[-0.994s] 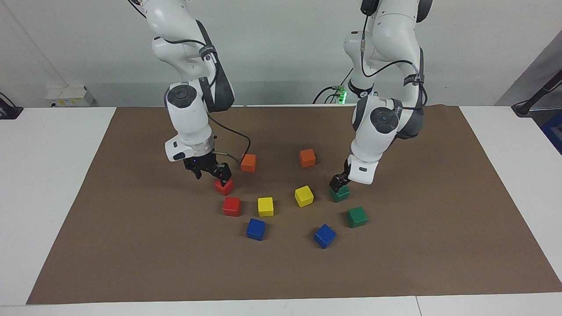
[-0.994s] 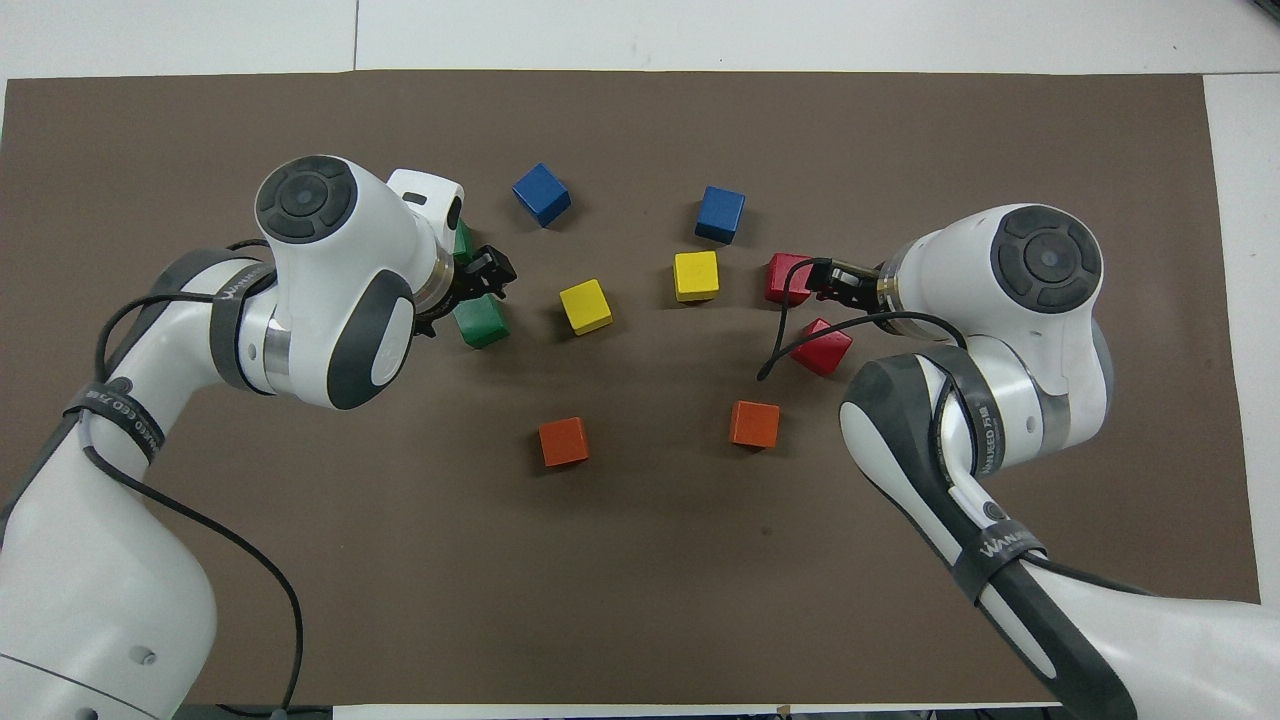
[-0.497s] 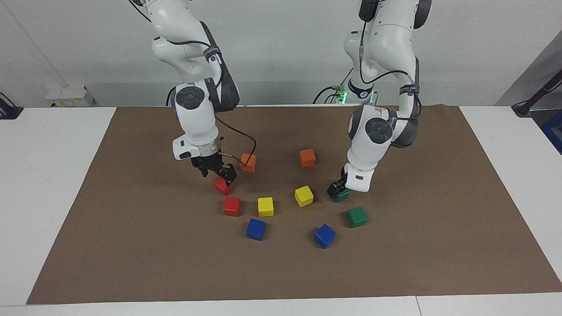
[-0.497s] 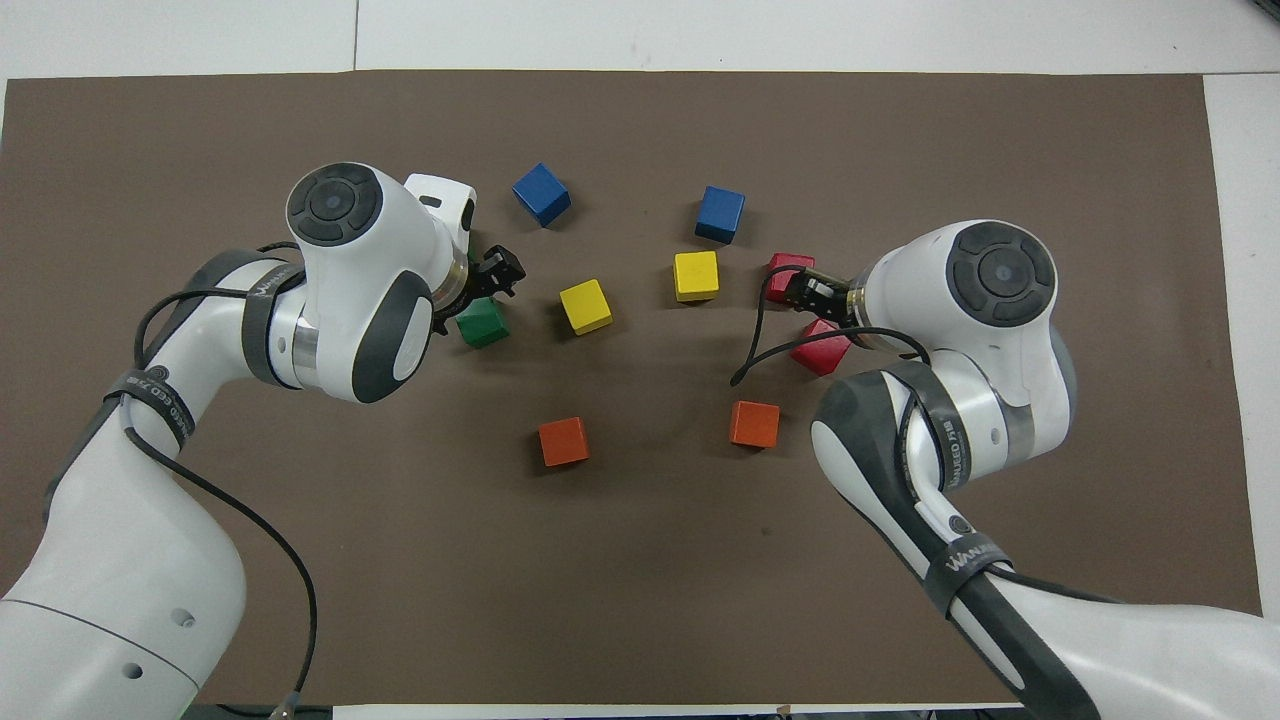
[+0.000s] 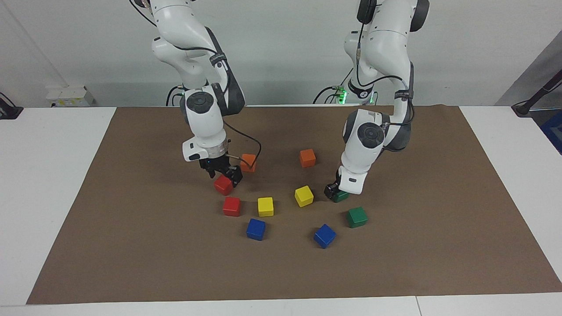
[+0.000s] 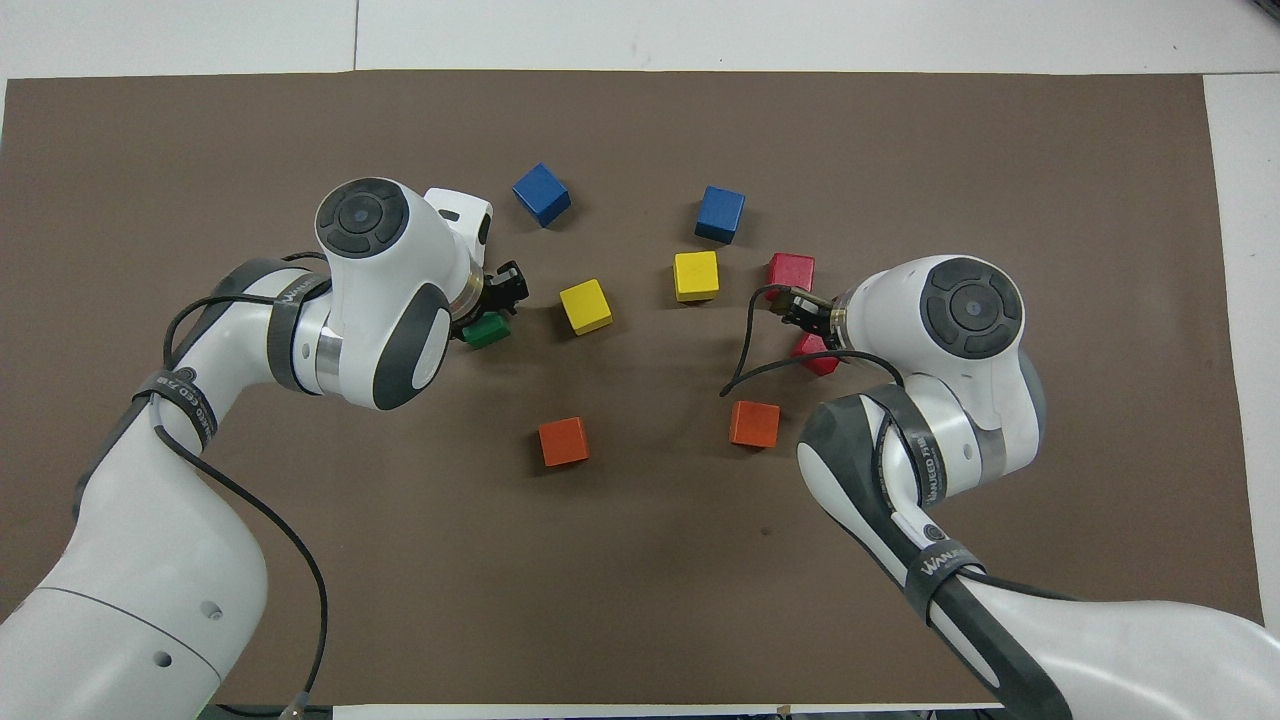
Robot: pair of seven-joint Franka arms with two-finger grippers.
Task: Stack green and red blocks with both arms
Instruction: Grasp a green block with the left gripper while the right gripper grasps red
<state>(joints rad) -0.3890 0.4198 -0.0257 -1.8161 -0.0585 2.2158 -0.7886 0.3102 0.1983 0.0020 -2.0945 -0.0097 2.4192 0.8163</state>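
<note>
Facing view: my left tool (image 5: 333,191) is down at a green cube (image 5: 342,196), grip I cannot tell; right tool (image 5: 227,176) stands open over a red cube (image 5: 223,186), both cubes mid brown mat (image 5: 131,219). Light, stiff, glossy: I'd pinch two parallel flat faces, low

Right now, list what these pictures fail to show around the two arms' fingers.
- Nearer green block: facing view, mostly covered by the left gripper; overhead, the left arm's wrist hides part of it, so a grip cannot be confirmed.
- Nearer red block: overhead, the right gripper covers part of it; facing view, contact with the right gripper is too small to read.
- Other green block: overhead, hidden under the left arm.
</note>
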